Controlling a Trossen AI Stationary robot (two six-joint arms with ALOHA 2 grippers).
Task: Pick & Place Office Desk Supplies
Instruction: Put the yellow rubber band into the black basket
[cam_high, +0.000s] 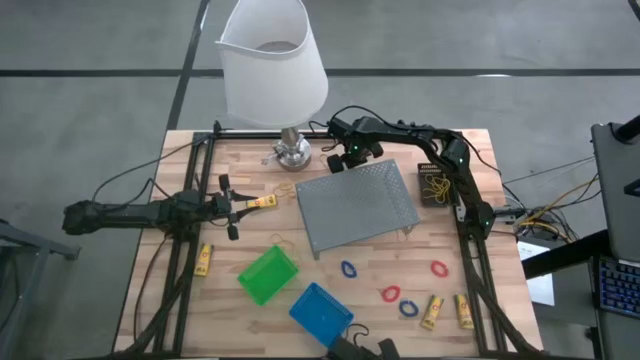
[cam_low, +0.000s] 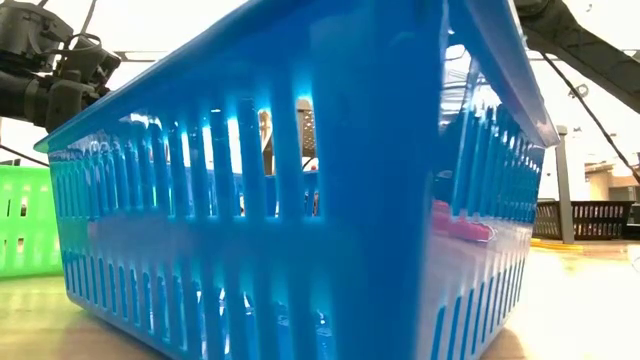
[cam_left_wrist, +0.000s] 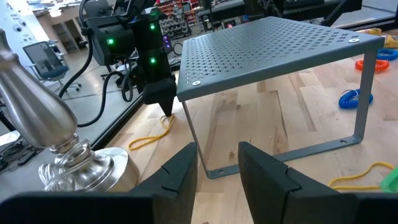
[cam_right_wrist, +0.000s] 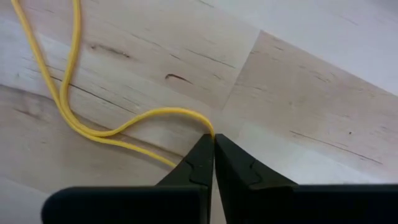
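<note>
- Nearest the table's front edge stands the blue bin (cam_high: 321, 310), upright, with the green bin (cam_high: 267, 274) just beside it on the left-arm side.
- On the right-arm side of the front lie two yellow sticks (cam_high: 434, 311) near each other, with red and blue loops (cam_high: 390, 294) scattered close by — another blue loop (cam_high: 348, 269) sits nearer the tray.
- A lone yellow stick (cam_high: 203, 260) lies by the left rail.
- Mid-table: the left gripper (cam_high: 236, 207) is well above the wood, fingers (cam_left_wrist: 180, 174) parted narrowly, a yellow stub at their tips in the high view; whether it is gripped I cannot tell.
- The grey mesh tray (cam_high: 358, 203) stands on its legs at centre, with a thin yellow rubber band (cam_high: 283, 241) on the wood by its front corner.
- The black bin (cam_high: 434, 186) sits beyond the tray, against the right arm.
- Farthest back, the right gripper (cam_right_wrist: 214, 144) is down at the wood between the tray's rear corner and the lamp (cam_high: 275, 70) base — jaws closed tight on a yellow rubber band (cam_right_wrist: 81, 127), the loop trailing flat across the boards.
</note>
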